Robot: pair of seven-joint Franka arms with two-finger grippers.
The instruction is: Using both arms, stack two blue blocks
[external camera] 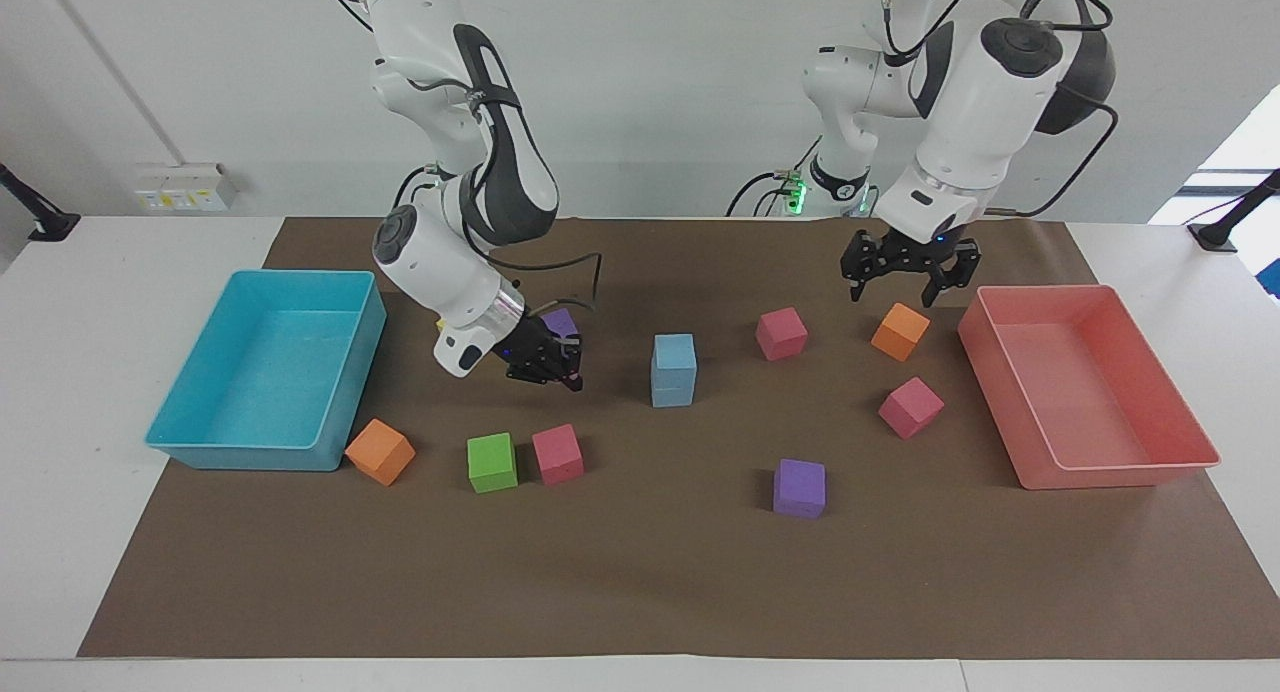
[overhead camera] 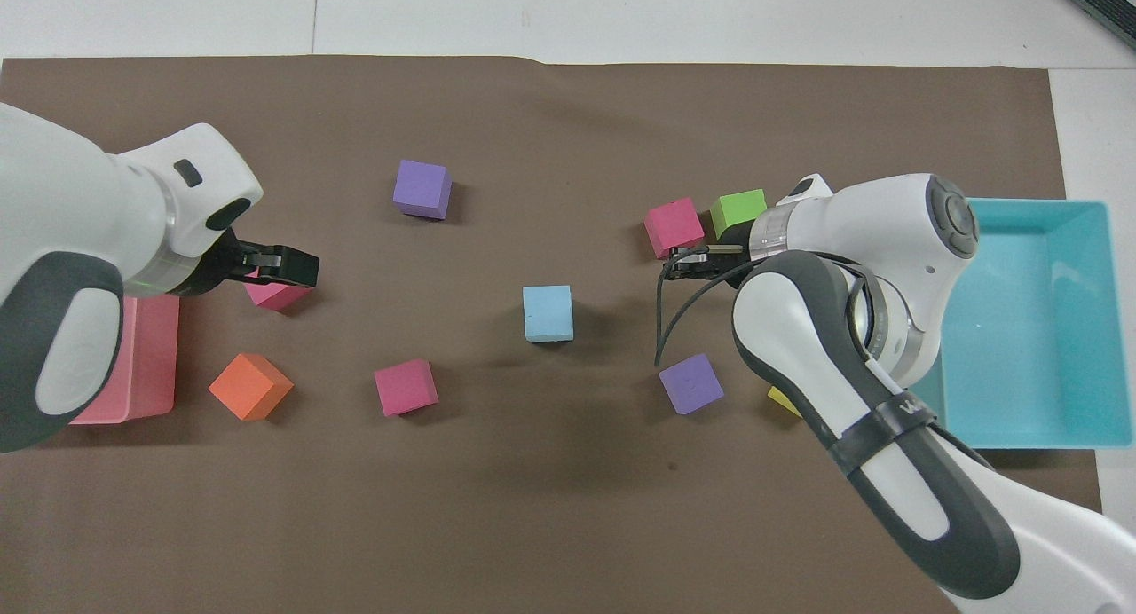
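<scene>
- The blue blocks point(external camera: 674, 369) stood stacked, one squarely on the other, near the middle of the brown mat point(external camera: 640, 592) on the table point(external camera: 100, 262); no pincer touched them.
- In the facing view, a magenta cube point(external camera: 781, 333) lay at about 2 o'clock from the stack, and a purple cube point(external camera: 799, 488) at about 5 o'clock.
- The left pincer point(external camera: 908, 277) hung in the air with its fingers spread wide and nothing between them, over the mat just at 11 o'clock of an orange cube point(external camera: 900, 331), beside the pink tray point(external camera: 1090, 472).
- The right pincer point(external camera: 556, 364) was low over the mat, at 9 o'clock from the stack and well apart from it; its fingertips were pressed together and it carried nothing.
- Another purple cube point(external camera: 561, 322) sat partly hidden by that pincer.
- At about 7 o'clock from the stack, a second magenta cube point(external camera: 557, 454) and a green cube point(external camera: 492, 462) sat side by side.
- The turquoise tray point(external camera: 200, 452) lay at the right arm's end of the table.
</scene>
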